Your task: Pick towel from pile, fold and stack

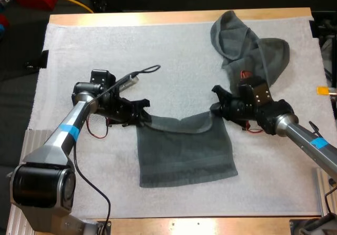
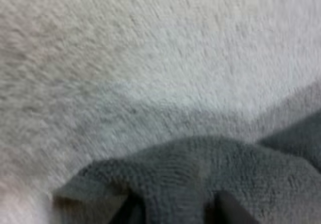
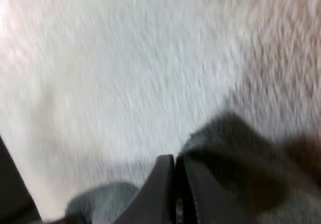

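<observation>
Towel (image 1: 184,150) lies spread on mat (image 1: 79,45), mid-table, near side. Long axis runs left to right; far edge sags between the two grippers, near edge points toward the arms. Left gripper (image 1: 142,117) is pinched on the far left corner, and right gripper (image 1: 216,108) is clamped on the far right corner, fingers nearly together on cloth. Crumpled towel (image 1: 247,45) sits at far right, behind the right arm.

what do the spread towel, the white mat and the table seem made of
Spread towel: dark grey-green cloth, likely cotton terry, matte; a looped nap shows in the left wrist view.
White mat: soft fuzzy fabric, perhaps fleece, matte; its surface looks fibrous.
Table: light wood or wood-look board, smooth; no grain can be made out.
</observation>
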Robot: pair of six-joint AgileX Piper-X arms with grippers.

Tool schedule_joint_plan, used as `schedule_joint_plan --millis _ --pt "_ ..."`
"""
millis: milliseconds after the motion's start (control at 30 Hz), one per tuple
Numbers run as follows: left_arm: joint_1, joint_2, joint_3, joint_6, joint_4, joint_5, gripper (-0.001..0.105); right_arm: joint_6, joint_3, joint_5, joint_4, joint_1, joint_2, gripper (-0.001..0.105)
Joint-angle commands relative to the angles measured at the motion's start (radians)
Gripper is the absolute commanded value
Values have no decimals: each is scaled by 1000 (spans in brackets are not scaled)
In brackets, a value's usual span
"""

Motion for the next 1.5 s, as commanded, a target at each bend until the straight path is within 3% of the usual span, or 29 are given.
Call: schedule_joint_plan --millis 0,133,233,333,467,567,767,1100,1233,1467 --pt "7 -3 -6 -14 -12 16 39 22 -2 35 -29 -3 -4 1" --pt "18 -3 -6 -14 -19 33 54 41 -2 72 -101 -3 -4 3" --pt "18 -3 -6 -14 -28 67 64 56 -2 92 -146 -3 -5 13" --pt "18 -5 -6 8 -33 96 65 37 -2 52 -170 -3 -6 30" --pt "18 -32 -6 99 -32 64 64 -156 -2 -40 -181 -3 -9 55" --pt "18 -75 -6 163 -32 -6 62 -282 -2 -74 -155 -3 -24 61" --pt "18 -173 -6 264 -35 -52 62 -469 -2 -45 -9 3 -98 61" --pt "14 -346 -6 334 9 -145 62 -679 -2 39 288 39 -206 60" --pt "14 -414 -6 366 67 -189 62 -718 -2 48 338 85 -223 44" --pt "14 -514 -6 404 186 -193 62 -719 -2 51 365 157 -225 17"
